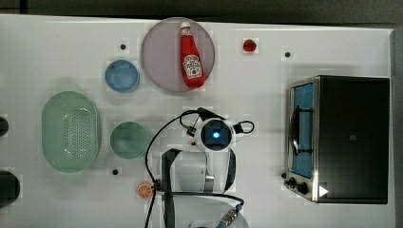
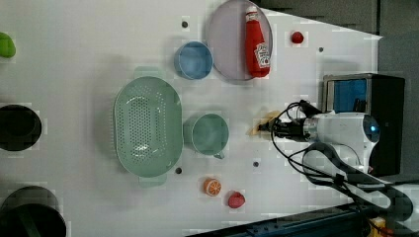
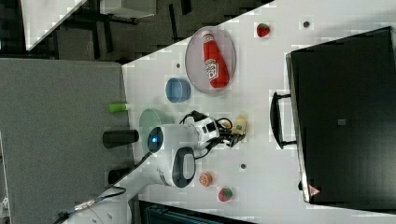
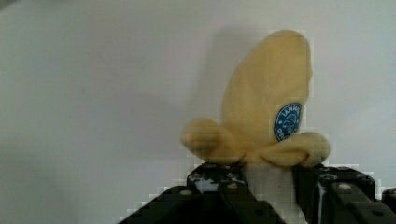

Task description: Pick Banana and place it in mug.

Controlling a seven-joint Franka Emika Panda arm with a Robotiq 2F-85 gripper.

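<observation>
1. so the gripper (image 4: 268,186) is down at the white table (image 1: 266,95), one finger on each side of the banana's (image 4: 266,102) lower end; honestly can't tell if it's actually squeezing it yet
2. banana is a pale yellow soft piece with a round blue sticker (image 4: 287,121); in the left view it lies on the table at the fingertips, well right of the mug (image 2: 210,133)
3. mug is teal-green, upright, just beside the perforated green basket (image 2: 148,126); blue bowl (image 2: 193,59) further up the left view
</observation>
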